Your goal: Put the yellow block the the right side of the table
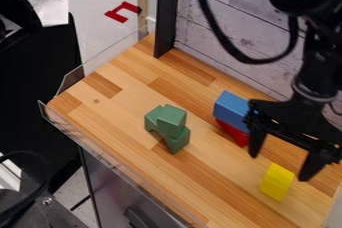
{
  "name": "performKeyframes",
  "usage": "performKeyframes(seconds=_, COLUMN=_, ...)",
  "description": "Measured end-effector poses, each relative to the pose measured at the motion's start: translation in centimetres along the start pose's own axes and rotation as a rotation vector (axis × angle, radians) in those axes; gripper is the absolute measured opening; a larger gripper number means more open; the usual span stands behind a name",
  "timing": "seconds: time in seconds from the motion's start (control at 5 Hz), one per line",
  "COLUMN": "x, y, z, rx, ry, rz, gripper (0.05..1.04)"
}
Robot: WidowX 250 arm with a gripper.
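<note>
The black gripper [279, 166] hangs at the right of the camera view, its two fingers spread wide with nothing held between them. The yellow block [276, 182] lies on the wooden table [127, 117] near its right end, just in front of and below the gap between the fingertips. The gripper does not touch the block.
A blue block [232, 110] rests on a red block [234, 133], close to the left finger. Green blocks [168, 126] stand together mid-table. A black post [166, 14] and the grey plank wall [220, 47] bound the back; a clear panel runs along the front edge.
</note>
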State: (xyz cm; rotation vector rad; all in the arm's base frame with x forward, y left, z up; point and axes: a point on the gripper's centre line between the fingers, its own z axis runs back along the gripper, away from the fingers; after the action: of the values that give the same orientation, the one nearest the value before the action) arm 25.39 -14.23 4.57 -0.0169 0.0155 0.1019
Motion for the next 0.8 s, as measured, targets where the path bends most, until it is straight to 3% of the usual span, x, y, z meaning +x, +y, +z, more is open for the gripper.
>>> performKeyframes(seconds=0.2, x=-0.5, y=1.6, z=1.1, rx=0.019, ry=-0.03, rz=0.023, gripper=0.999)
performKeyframes(seconds=0.4, x=-0.4, y=3.6, z=1.0, rx=0.036, ry=-0.029, rz=0.078, gripper=0.999)
performKeyframes(seconds=0.8, x=1.3, y=6.2, z=0.7, rx=-0.013, ry=-0.047, rz=0.143, gripper=0.999)
